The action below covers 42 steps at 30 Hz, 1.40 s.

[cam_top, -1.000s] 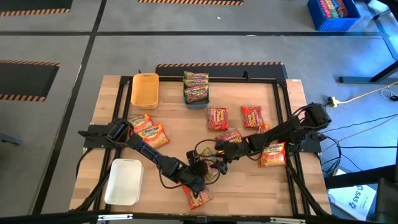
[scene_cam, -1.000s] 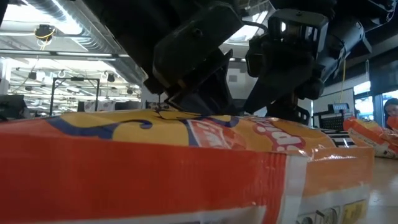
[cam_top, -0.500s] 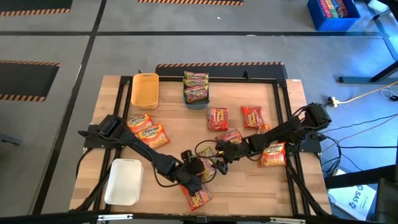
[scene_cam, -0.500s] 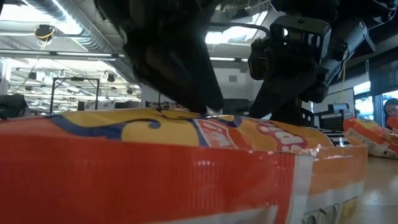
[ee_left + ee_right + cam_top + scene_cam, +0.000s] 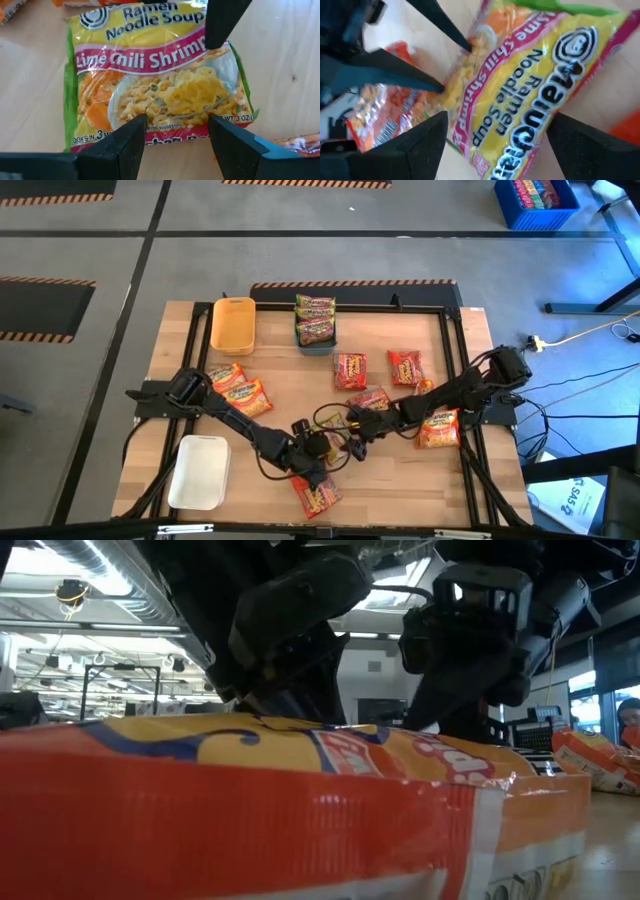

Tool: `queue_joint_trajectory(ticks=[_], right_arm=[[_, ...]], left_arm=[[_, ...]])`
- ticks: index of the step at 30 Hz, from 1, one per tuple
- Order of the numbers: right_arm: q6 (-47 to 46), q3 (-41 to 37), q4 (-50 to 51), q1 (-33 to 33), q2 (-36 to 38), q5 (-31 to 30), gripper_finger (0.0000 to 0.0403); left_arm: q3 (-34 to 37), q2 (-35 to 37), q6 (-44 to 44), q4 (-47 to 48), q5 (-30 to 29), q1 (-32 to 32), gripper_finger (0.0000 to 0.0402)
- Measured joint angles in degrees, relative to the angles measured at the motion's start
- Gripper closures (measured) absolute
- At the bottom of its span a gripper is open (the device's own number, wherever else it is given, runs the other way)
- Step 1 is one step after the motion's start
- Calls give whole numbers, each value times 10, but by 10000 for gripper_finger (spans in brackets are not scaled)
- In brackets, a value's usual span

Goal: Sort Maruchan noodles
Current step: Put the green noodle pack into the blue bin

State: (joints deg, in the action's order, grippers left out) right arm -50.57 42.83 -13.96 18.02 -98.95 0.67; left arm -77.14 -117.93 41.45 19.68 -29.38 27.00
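One green-edged Lime Chili Shrimp packet (image 5: 155, 85) of the Maruchan noodles lies flat on the wood, well apart from the blue-grey tray (image 5: 317, 348), toward the table's front, not yet with the green packets (image 5: 315, 330) in that tray. Over it, farther from the tray, the left gripper (image 5: 177, 125) hangs with fingers apart and nothing clamped; the right gripper (image 5: 497, 120) faces it, likewise spread and empty. Within the last second the left gripper shifted a little and stopped, while the right is now moving slowly, so the pick is probably still being lined up.
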Motion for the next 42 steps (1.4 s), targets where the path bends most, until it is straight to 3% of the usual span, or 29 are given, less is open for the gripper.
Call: queue_joint_trajectory(ticks=[12, 22, 33, 42], right_arm=[[15, 1, -86, -1, -43, -4, 94], [62, 8, -131, -1, -14, -7, 94], [105, 9, -119, 9, -16, -2, 94], [153, 57, -81, 11, -16, -6, 94]], left_arm=[[0, 0, -26, -18, -5, 3, 193], [0, 0, -63, -38, -2, 16, 193], [0, 0, -76, -43, -15, 15, 193], [2, -1, -120, -57, -30, 17, 193]])
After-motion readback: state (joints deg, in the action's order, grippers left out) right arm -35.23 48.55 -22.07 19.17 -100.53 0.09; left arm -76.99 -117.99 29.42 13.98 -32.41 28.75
